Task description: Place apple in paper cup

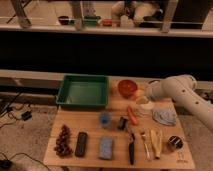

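Observation:
The paper cup (144, 105) is a short white cup standing on the right half of the wooden table (90, 125), just in front of the red-orange bowl (127, 87). A small orange-yellow round thing, probably the apple (138, 94), shows right above the cup's far rim, at the tip of my arm. My gripper (143, 95) reaches in from the right on the white arm (177, 90) and hovers over the cup. The arm's end hides most of the gripper.
A green tray (83, 91) sits back left. A carrot (132, 116), blue cup (104, 119), small black object (122, 122), grey cloth (164, 116), grapes (63, 140), remote (81, 143), blue sponge (105, 147), knife (131, 146), fork (145, 145), banana (156, 142) and can (174, 143) lie around.

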### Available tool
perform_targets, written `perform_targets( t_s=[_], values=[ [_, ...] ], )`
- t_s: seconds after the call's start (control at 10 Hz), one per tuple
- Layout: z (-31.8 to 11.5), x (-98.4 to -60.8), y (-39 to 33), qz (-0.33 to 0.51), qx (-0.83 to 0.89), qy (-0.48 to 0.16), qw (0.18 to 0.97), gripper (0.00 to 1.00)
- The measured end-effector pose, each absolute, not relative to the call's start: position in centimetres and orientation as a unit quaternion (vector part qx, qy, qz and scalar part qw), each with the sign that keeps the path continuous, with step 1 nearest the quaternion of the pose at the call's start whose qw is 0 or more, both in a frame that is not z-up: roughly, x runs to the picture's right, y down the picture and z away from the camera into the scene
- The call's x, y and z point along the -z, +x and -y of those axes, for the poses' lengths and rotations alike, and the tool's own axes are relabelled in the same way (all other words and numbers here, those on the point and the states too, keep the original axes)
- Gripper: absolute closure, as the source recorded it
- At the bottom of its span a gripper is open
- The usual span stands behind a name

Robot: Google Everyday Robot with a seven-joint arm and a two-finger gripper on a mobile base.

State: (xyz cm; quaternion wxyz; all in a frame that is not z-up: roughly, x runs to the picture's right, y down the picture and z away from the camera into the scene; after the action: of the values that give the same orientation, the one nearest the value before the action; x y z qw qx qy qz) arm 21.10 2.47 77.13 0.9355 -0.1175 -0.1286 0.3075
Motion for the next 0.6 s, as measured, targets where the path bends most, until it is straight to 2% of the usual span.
perform_targets(
  t_s=[0.6],
  values=[
    [-1.9, -78.0, 24.9, 0.093, -0.327, -0.084, 0.937, 0.96]
  ],
)
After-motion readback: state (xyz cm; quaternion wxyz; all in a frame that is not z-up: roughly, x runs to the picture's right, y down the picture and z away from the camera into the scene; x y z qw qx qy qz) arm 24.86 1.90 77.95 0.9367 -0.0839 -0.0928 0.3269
